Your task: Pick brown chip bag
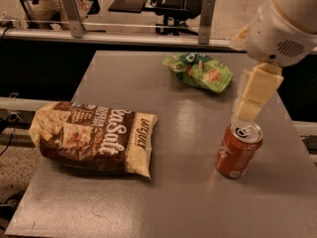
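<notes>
Arm (285, 26): white rounded housing, enters at the far right upper corner and reaches down toward the right side of the table (188, 202).

Gripper (246, 112): cream-coloured, hangs tilted below the housing with its tip just above the top of the soda can; whether it is wide or narrow cannot be told; nothing is seen held in it.

Brown chip bag (94, 143): large, dark brown and cream, white "Sea Salt" lettering, chip pictures at its left end. It lies flat on its side at the near left of the table, its long axis running left to right, well apart from the gripper. Contents hidden.

Soda can (238, 149): orange-red, upright, silver top with pull tab facing up, at the near right of the table. Contents cannot be told.

Green snack bag (200, 72): smaller, crumpled, lies flat on the far side of the table, right of centre, apart from both the can and the brown chip bag.

Table: grey, smooth top, carries all three items.

Background: metal rail (124, 31) with upright posts along the far edge; black office chair (178, 4) beyond it
</notes>
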Controlling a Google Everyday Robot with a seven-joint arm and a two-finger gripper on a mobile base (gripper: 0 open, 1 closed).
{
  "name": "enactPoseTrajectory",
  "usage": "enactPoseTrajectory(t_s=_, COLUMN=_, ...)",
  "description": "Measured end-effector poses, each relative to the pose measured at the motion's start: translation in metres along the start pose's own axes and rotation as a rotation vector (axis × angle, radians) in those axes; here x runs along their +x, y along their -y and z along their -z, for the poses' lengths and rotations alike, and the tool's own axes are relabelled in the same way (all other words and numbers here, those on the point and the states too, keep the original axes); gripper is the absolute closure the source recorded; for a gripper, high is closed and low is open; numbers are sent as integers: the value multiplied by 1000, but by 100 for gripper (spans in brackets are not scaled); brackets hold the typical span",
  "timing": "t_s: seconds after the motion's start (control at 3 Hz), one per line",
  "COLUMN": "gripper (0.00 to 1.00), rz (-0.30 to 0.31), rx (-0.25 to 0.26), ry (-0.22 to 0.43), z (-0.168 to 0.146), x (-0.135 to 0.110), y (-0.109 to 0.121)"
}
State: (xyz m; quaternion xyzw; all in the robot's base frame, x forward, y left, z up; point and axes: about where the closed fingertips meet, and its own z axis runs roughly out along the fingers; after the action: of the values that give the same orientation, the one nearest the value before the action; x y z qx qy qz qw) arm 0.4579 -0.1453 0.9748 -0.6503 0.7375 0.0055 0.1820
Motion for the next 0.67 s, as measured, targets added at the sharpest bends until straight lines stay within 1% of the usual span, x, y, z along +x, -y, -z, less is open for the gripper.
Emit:
enactPoseTrajectory(t_s=0.33, gripper=0, rz=61, rx=-60, ry=75, z=-24, x=-50, y=-4)
enactPoseTrajectory(t_s=0.67, gripper=0, rz=100, rx=-121, ry=124, z=-48, x=-96, y=-16)
